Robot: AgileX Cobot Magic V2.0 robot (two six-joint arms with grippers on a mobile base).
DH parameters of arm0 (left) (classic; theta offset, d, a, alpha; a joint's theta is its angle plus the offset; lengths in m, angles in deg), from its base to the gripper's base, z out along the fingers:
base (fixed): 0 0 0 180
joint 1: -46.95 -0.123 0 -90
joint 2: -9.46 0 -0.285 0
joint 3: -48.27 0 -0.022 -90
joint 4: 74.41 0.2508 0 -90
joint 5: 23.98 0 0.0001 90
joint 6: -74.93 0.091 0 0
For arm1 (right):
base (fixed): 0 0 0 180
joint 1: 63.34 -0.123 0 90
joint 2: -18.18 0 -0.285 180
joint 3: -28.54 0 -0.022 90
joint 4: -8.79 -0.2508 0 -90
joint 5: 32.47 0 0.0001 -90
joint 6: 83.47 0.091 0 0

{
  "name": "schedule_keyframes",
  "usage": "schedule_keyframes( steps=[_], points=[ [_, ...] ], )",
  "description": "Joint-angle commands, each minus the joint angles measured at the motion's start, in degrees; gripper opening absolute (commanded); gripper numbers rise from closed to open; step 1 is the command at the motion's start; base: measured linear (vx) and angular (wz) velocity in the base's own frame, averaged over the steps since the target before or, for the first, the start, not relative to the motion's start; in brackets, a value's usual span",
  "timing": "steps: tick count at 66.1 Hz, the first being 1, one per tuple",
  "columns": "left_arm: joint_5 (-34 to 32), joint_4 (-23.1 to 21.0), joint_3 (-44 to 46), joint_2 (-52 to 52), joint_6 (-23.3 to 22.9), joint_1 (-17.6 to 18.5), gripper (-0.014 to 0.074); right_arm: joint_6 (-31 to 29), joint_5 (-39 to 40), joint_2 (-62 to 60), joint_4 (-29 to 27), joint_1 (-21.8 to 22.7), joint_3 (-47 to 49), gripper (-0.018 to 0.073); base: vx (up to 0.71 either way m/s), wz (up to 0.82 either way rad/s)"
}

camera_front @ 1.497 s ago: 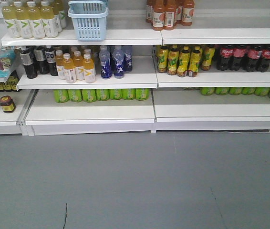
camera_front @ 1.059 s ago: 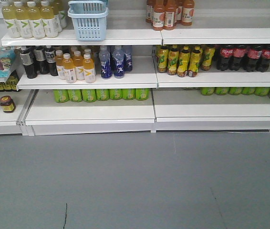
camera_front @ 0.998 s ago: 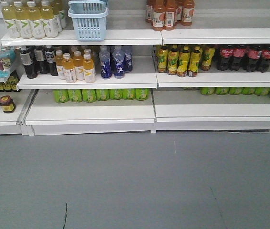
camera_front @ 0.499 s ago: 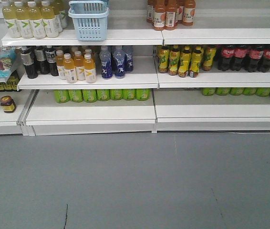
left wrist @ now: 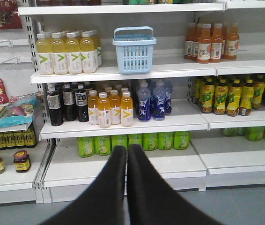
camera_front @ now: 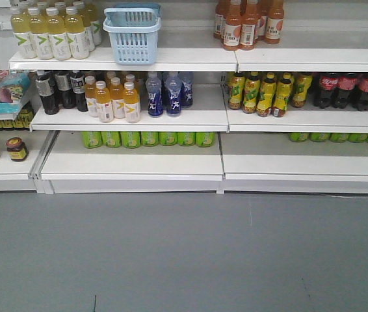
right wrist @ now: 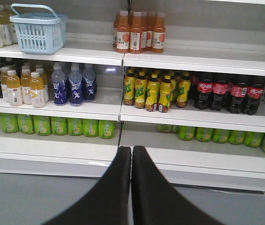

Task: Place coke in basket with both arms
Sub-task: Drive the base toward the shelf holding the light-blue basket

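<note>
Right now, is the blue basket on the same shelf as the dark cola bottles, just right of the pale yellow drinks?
Not quite. The basket does stand just right of the pale yellow drinks, but it is on the shelf above the one holding the dark cola bottles. The front view shows it: basket upper left, cola one level lower at the far right.

Blue basket [camera_front: 132, 45] on the shelf [camera_front: 190, 58]; left gripper [left wrist: 126, 147] and right gripper [right wrist: 131, 149] both closed.
I see the basket light blue, slotted and upright, handle raised, near the front edge about midway along the left board. Both grippers are black and tapered, fingers pressed together on nothing, well apart from it.
</note>
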Motion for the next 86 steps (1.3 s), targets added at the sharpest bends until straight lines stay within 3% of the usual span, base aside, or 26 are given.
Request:
schedule_keyframes(
  steps=[1, 86],
  points=[
    [-3.8, -0.4, 0.0, 1.0, -0.5, 0.0, -0.0006, -0.5, 4.3, -1.1, 0.6, 0.2, -0.6, -0.0005, 0.21, 0.01],
    [-3.8, -0.4, 0.0, 1.0, -0.5, 0.0, -0.0006, -0.5, 4.3, -1.1, 0.6, 0.2, -0.6, -0.0005, 0.21, 0.03]
  ],
)
